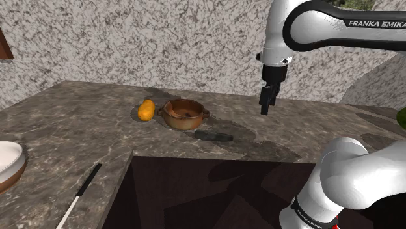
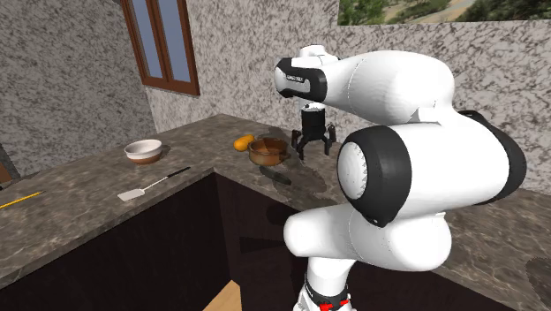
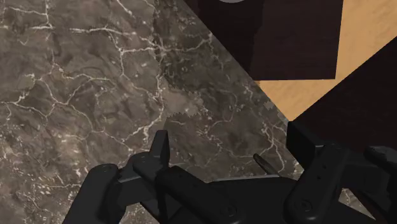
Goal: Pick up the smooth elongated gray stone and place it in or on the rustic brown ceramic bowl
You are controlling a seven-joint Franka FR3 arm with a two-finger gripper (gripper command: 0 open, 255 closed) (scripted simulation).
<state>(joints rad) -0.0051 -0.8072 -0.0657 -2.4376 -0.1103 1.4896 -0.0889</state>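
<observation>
Stone [image 1: 213, 135], dark gray and elongated, lies flat on the marbled brown surface [image 1: 78, 123] just right of the middle of the shoulder view. It sits just below and to the right of the brown two-handled bowl [image 1: 185, 114], close to it but apart, and near the surface's front edge. An orange, rounded object [image 1: 146, 109] rests just left of the bowl.

The black hand [image 1: 267, 104] hangs in the air in the upper right of that view, fingers pointing down. It is well to the right of the bowl and up and right of the stone, touching neither. In the wrist view the hand [image 3: 232, 153] has its two fingers [image 3: 160, 149] spread apart with nothing between them. Beneath them are bare veined surface, its edge and a strip of light wooden floor [image 3: 305, 95].

At the shoulder view's left edge sits a white bowl with a brown outside [image 1: 6, 162]. A long black-handled utensil [image 1: 81, 192] lies at lower left.
</observation>
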